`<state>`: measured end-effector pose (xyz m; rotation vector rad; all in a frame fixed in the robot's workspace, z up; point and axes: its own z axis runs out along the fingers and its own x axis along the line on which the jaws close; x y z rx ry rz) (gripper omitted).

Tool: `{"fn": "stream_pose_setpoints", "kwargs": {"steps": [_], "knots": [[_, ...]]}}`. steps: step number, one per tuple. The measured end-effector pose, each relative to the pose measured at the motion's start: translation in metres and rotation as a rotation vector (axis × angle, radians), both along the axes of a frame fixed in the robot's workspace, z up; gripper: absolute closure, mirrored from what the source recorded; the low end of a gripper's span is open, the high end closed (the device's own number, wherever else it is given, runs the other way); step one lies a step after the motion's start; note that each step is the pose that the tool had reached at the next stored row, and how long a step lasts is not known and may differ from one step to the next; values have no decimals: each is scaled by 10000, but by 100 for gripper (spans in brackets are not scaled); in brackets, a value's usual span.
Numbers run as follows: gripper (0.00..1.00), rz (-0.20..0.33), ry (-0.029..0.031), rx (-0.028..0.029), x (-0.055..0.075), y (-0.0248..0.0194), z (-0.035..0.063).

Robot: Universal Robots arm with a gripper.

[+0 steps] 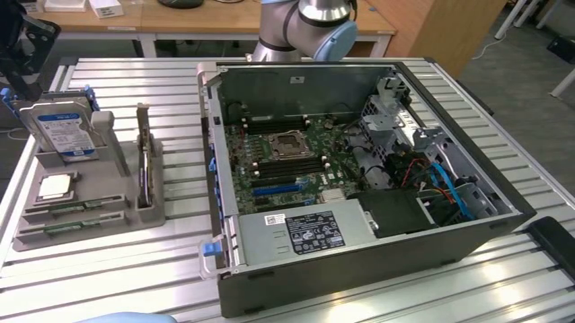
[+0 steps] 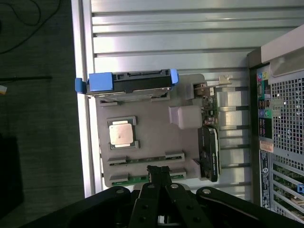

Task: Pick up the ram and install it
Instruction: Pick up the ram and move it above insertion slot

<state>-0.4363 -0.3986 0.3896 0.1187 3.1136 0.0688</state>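
Overhead, the closed gripper (image 2: 159,171) hangs above the grey tray (image 1: 112,173) on the ribbed metal table (image 1: 134,81), wooden desks (image 1: 180,25) behind.

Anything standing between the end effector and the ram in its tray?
Nothing visible. The shut end effector hangs over the tray, and the two ram sticks lie uncovered in their slots beside its tip.

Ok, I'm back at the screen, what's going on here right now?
The arm's gripper is shut with nothing in it, over the grey parts tray. Its tips are nearest the two ram sticks, which both lie in their tray slots, so no ram is picked up yet. The hard drive and CPU sit in the same tray. The open computer case stands beside it.
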Motion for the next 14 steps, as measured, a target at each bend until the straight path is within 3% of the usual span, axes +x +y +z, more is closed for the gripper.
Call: {"fn": "stream_pose_setpoints", "kwargs": {"steps": [1, 3, 14], "knots": [[90, 0, -5, -1, -5, 0, -2], [90, -2, -91, 2, -33, 3, -29], [90, 0, -90, 0, -39, 3, -227]]}}
